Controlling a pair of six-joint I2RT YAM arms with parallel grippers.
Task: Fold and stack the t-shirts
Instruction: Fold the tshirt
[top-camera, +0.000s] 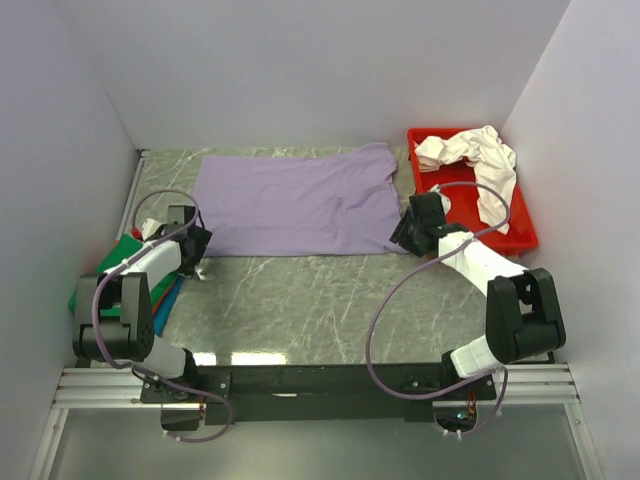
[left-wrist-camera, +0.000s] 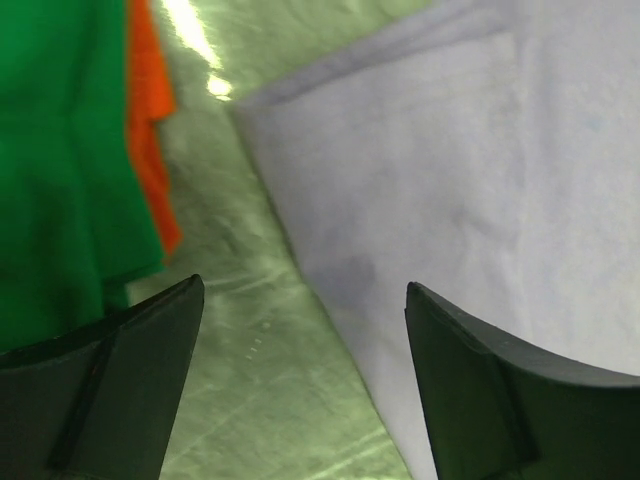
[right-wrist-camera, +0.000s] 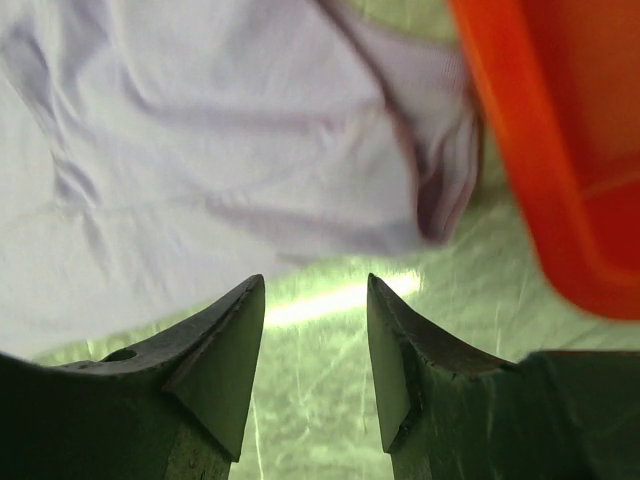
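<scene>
A lavender-purple t-shirt (top-camera: 295, 205) lies spread flat on the table; it also shows in the left wrist view (left-wrist-camera: 470, 170) and the right wrist view (right-wrist-camera: 200, 150). My left gripper (top-camera: 198, 247) is open and empty, low over the shirt's near left corner. My right gripper (top-camera: 408, 232) is open and empty at the shirt's near right corner, just short of the cloth edge. A creamy white t-shirt (top-camera: 475, 160) lies crumpled in the red tray (top-camera: 520, 235). Green (top-camera: 112, 262), red-orange and blue shirts lie piled at the left; the green (left-wrist-camera: 60, 160) and red-orange (left-wrist-camera: 152, 130) ones show in the left wrist view.
The red tray's wall (right-wrist-camera: 540, 150) stands close to the right of my right gripper. White walls enclose the green marbled table (top-camera: 320, 300) on three sides. The left arm's base partly hides the shirt pile at the left.
</scene>
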